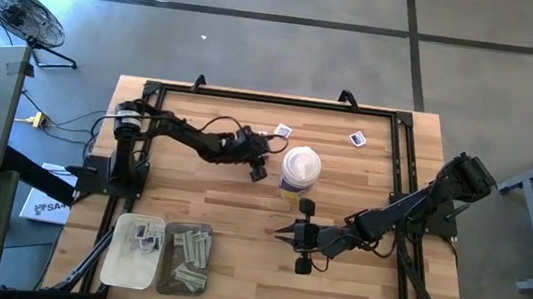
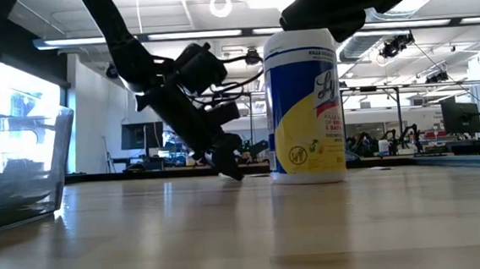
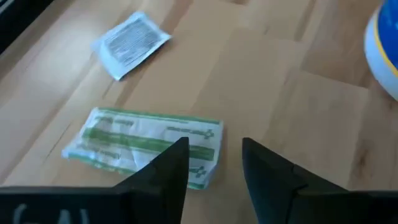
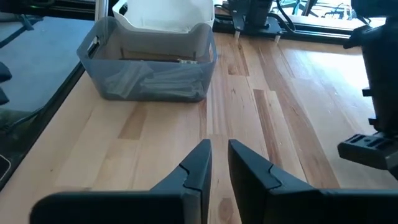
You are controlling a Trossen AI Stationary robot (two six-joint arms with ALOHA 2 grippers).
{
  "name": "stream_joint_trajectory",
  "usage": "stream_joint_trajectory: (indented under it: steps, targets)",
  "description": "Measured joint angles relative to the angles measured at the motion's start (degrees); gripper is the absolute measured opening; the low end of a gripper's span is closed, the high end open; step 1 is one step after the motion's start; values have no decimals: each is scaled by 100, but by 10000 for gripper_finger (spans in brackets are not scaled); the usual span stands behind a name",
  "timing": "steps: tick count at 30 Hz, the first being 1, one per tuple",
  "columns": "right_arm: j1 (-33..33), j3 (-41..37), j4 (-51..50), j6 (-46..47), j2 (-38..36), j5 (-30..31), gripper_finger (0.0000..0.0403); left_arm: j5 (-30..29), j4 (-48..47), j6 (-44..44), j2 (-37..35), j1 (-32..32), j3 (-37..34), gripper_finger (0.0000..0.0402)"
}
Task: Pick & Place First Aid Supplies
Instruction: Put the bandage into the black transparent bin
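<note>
The high view shows, from left to right, a white tray [image 1: 131, 252] with square packets and a grey bin [image 1: 186, 258] with narrow strips, then the left gripper [image 1: 258, 172] low over the striped wooden table [image 1: 240, 207], its fingers open. A flat crinkled green-white strip [image 3: 143, 144] lies just under them, not held, beside the round canister [image 1: 299, 170]. The right gripper [image 1: 282, 233] hovers with its fingers a little apart, holding nothing.

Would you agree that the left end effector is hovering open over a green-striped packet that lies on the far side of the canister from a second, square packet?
Not quite. In the left wrist view, the left end effector is open over the green-striped packet, but the square packet lies on the same side of the canister.
</note>
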Motion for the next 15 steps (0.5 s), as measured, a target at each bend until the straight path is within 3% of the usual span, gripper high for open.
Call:
stream_joint_trajectory:
  steps: [8, 15]
  targets:
    - [0, 0, -11, 0, 0, 2, 47, -223, -55, -217, 5, 7, 2, 124]
    - [0, 0, -11, 0, 0, 0, 46, -63, -122, -667, -31, 7, 2, 18]
